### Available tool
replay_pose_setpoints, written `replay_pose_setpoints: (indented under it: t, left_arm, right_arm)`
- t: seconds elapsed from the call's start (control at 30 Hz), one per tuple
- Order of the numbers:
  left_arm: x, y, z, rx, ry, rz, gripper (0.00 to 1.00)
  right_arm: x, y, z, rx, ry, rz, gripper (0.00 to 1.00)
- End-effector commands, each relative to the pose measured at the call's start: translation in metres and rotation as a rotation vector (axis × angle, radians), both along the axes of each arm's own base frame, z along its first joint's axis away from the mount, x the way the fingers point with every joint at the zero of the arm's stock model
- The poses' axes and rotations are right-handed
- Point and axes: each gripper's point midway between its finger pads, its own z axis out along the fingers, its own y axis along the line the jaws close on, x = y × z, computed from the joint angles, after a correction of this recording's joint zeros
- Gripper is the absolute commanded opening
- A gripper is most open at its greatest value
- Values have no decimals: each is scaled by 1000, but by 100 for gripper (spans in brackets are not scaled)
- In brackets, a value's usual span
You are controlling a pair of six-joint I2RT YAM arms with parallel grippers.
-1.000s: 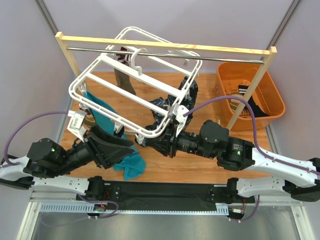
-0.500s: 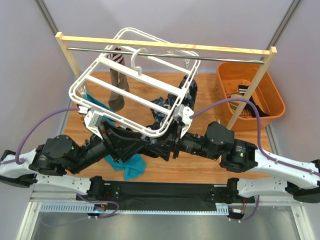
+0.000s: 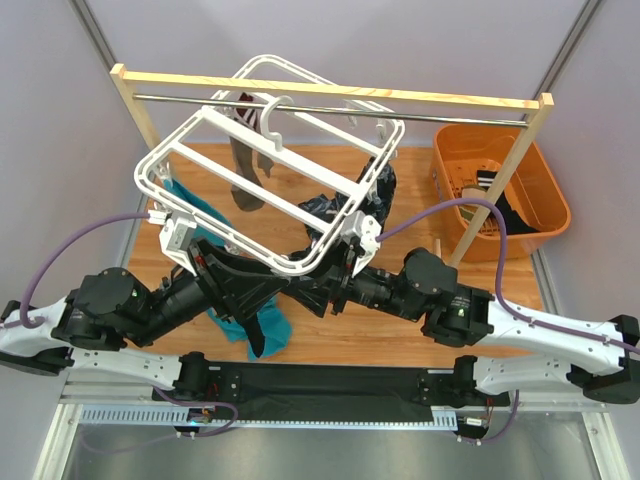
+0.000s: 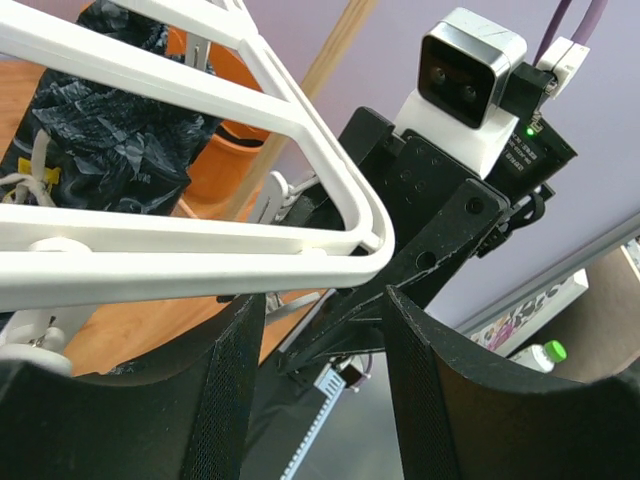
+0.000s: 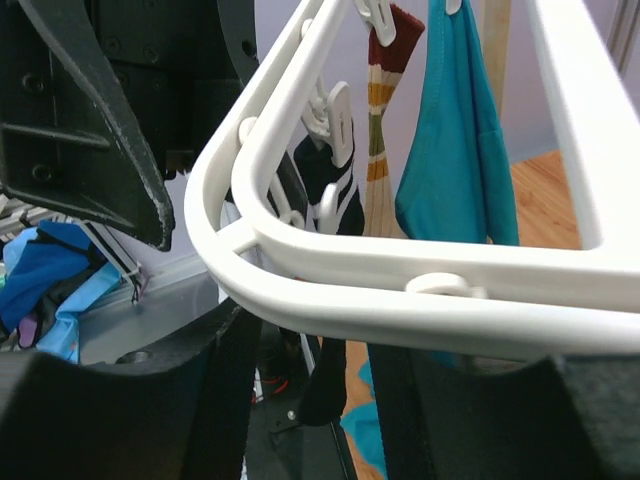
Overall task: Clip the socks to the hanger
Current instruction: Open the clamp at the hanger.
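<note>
Hanging from the rack: hanger [image 4: 150,255], white frame with crossbars, tilted, hook up at the metal rail [image 3: 400,112] of the wooden rack [image 3: 320,92]
Teal sock [image 5: 455,140]: clipped below the frame's left side, lower end down by the table [image 3: 340,335]
Striped sock [image 5: 385,110]: clipped just beside the teal one, in beige, red and white bands
Black sock [image 5: 330,200]: white-striped, dangling at a white clip near the frame's near corner (clip's bite on it not clear)
Grey-brown sock [image 3: 245,175]: dangling under the far crossbars
Left gripper [image 4: 322,310]: fingers spread with nothing between them, set just under the frame's rounded near corner; contact with the frame not clear
Right gripper [image 5: 315,350]: fingers apart, facing the left one, with the frame's near rail crossing just above the gap; cannot tell if touching
Dark patterned cloth [image 3: 375,190]: bunched under the hanger's right side
Orange basket [image 3: 455,150]: at the table's right end, behind the rack's right leg, with dark items inside
</note>
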Motion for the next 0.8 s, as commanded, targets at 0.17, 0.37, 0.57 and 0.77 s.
replay_pose_setpoints:
  t: [0.17, 0.37, 0.57, 0.77]
  left_arm:
    - [2, 10, 8, -25, 1, 6, 57]
    - [-1, 7, 13, -41, 1, -6, 57]
    - [-3, -2, 14, -23, 3, -16, 56]
    - [-3, -7, 10, -15, 10, -15, 56]
  right_arm:
    - [12, 3, 30, 173, 15, -60, 43]
    - [16, 9, 29, 208, 31, -75, 41]
    - [11, 10, 32, 230, 42, -44, 40]
    - [5, 8, 34, 237, 31, -20, 40]
